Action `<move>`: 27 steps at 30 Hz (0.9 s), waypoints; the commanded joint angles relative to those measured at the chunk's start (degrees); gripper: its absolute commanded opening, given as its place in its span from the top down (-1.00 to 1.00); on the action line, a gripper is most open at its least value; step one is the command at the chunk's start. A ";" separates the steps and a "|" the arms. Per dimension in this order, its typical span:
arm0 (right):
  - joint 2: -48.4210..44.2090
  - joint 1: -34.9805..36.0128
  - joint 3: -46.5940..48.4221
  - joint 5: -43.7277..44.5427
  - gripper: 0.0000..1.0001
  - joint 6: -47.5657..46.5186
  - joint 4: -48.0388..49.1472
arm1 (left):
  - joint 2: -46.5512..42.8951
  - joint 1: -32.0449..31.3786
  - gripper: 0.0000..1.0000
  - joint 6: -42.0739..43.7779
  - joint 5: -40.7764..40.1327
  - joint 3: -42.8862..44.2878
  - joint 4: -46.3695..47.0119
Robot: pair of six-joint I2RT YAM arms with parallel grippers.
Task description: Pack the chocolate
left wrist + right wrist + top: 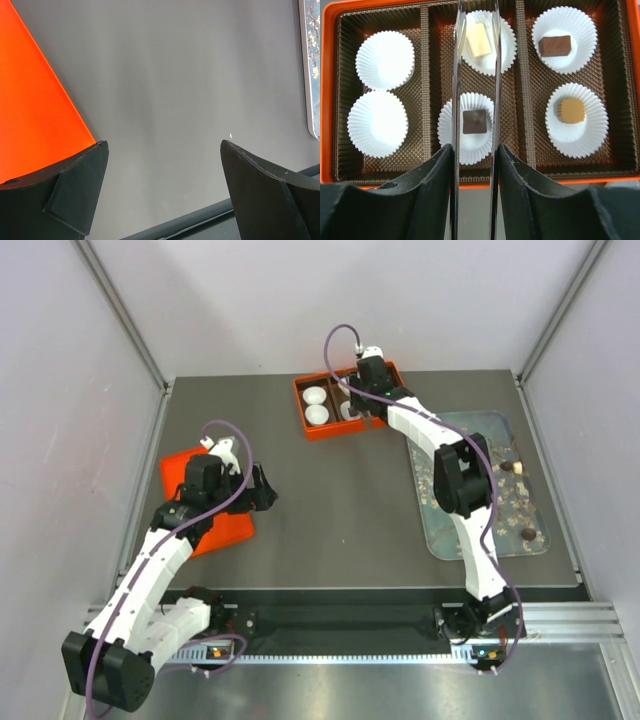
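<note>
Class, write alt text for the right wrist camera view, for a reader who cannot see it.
An orange box holds six white paper cups in three columns: four hold one chocolate each, the two on the left are empty. The right gripper holds thin tweezers whose blades frame the dark chocolate in the near middle cup.

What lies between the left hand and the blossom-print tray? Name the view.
Only bare grey table lies between the left hand and the tray; the top view shows it best.
</note>
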 commanded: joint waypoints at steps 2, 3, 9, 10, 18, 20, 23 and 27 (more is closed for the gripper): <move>-12.34 -0.79 -2.19 3.69 0.22 0.11 -0.40 | -1.14 0.28 -0.97 0.60 1.12 0.03 2.04; -14.45 -0.97 -3.87 4.13 0.23 0.81 -1.97 | -1.40 0.28 -0.97 0.60 1.29 -0.06 2.13; -33.96 -3.34 -22.23 6.77 0.24 7.49 -8.57 | -2.98 0.28 -0.97 0.68 2.61 -0.24 2.57; -38.60 -3.87 -24.52 7.29 0.24 8.89 -11.01 | -3.16 0.28 -0.97 0.68 2.79 -0.32 2.66; -59.72 -15.28 -44.30 7.39 0.23 15.58 -25.79 | -3.95 0.11 -0.97 0.60 4.81 -0.50 3.27; -64.03 -20.80 -47.63 7.03 0.23 15.41 -28.26 | -4.13 0.11 -0.97 0.60 4.90 -0.50 3.36; -67.47 -28.89 -51.07 7.21 0.22 13.13 -30.81 | -4.48 0.11 -0.97 0.60 4.99 -0.59 3.45; -68.97 -36.82 -53.89 3.79 0.22 10.76 -30.99 | -4.04 0.11 -0.97 0.60 5.42 -0.59 3.54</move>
